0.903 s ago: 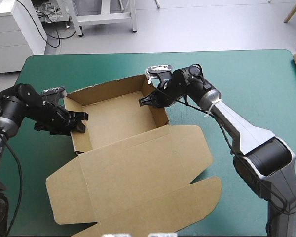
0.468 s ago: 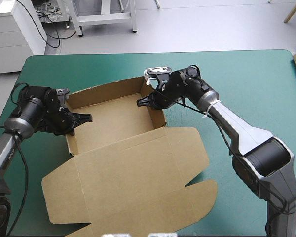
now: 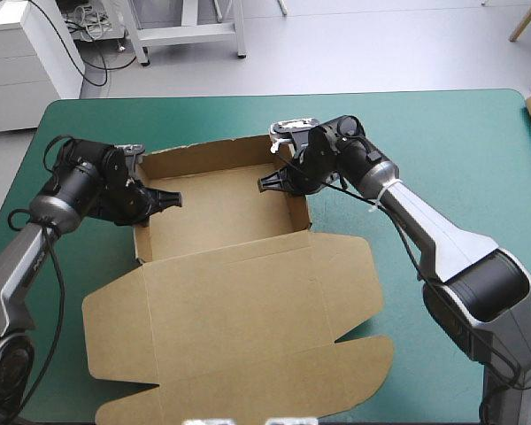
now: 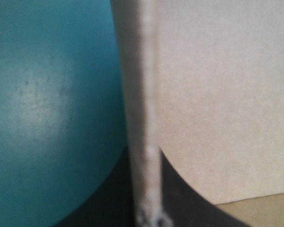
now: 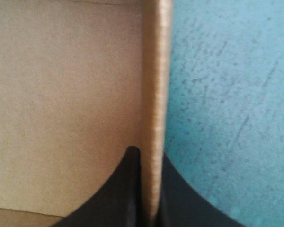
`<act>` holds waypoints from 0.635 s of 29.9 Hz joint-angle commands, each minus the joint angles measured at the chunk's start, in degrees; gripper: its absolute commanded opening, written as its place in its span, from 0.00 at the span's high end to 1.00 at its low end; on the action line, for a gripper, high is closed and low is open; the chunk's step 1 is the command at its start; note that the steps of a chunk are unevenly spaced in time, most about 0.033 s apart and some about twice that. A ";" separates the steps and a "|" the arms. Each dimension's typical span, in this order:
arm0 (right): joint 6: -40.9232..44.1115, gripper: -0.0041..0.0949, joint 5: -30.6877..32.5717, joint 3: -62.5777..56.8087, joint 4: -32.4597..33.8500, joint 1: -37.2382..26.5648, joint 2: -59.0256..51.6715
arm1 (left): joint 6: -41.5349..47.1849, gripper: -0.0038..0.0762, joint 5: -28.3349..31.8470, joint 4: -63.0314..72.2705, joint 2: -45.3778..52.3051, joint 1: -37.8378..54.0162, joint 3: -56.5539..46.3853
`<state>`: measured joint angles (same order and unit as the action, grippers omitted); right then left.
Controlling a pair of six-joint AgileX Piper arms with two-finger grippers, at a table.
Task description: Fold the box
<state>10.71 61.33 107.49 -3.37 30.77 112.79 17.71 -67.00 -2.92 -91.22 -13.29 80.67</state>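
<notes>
The left gripper [image 3: 164, 200] and right gripper [image 3: 267, 183] each clamp a side wall of the box [image 3: 217, 212], fingers [image 5: 125, 194] almost closed; uneven pull could untuck a wall.

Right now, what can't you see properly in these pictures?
High view: the nearest flap of the brown cardboard box is cut off by the bottom edge.
Left wrist view: the blurred box wall hides the inner faces of the left black-fingered pincer.
Right wrist view: likewise the right pincer.

Brown box [image 3: 226, 257], open tray with walls raised at table's middle, lid flat toward near edge
</notes>
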 commanded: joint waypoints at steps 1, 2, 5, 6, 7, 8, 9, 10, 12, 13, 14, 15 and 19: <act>-0.33 0.98 4.41 1.60 3.37 -0.72 -4.70 | -2.15 0.96 0.22 -1.00 -1.36 -1.12 7.77; -0.33 0.98 5.69 1.60 3.37 -1.50 -4.72 | -2.32 0.96 -0.77 -0.44 -2.68 -1.18 9.62; -0.33 0.98 5.69 1.60 1.29 -4.12 -5.08 | -3.91 0.96 -3.13 1.61 -6.51 -1.79 14.13; -0.50 0.98 5.69 1.60 0.55 -4.73 -5.08 | -4.04 0.96 -3.61 2.14 -7.47 -2.13 15.32; -0.98 0.98 5.69 1.60 0.29 -5.66 -5.20 | -4.29 0.96 -3.66 2.57 -8.65 -2.23 16.22; -1.18 0.98 5.69 1.60 0.29 -6.16 -5.20 | -4.41 0.96 -3.40 2.92 -9.65 -2.72 16.81; -1.18 0.98 5.69 1.60 0.57 -6.63 -5.20 | -4.41 0.96 -2.96 3.37 -10.54 -3.15 17.16; -1.18 0.98 5.69 1.60 0.55 -7.33 -5.20 | -4.41 0.96 -2.74 3.37 -11.36 -3.41 17.31; -1.18 0.98 5.69 1.60 0.40 -8.22 -5.20 | -4.41 0.96 -2.48 3.37 -12.91 -4.42 17.55; -1.33 0.98 5.69 1.60 0.40 -8.66 -5.07 | -4.53 0.96 -2.37 3.37 -13.77 -4.73 17.55; -1.43 0.98 5.69 1.60 0.40 -9.13 -4.77 | -4.53 0.96 -2.37 3.37 -14.64 -5.17 17.55; -1.43 0.98 5.69 1.60 0.40 -9.42 -4.69 | -4.53 0.96 -2.37 3.37 -15.37 -5.42 17.55; -2.54 0.98 5.69 1.60 -0.26 -10.01 -3.66 | -5.11 0.96 -2.37 3.88 -18.29 -6.39 17.55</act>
<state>10.85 68.33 107.50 -2.30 21.39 112.25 14.34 -69.14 3.71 -110.68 -19.03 96.72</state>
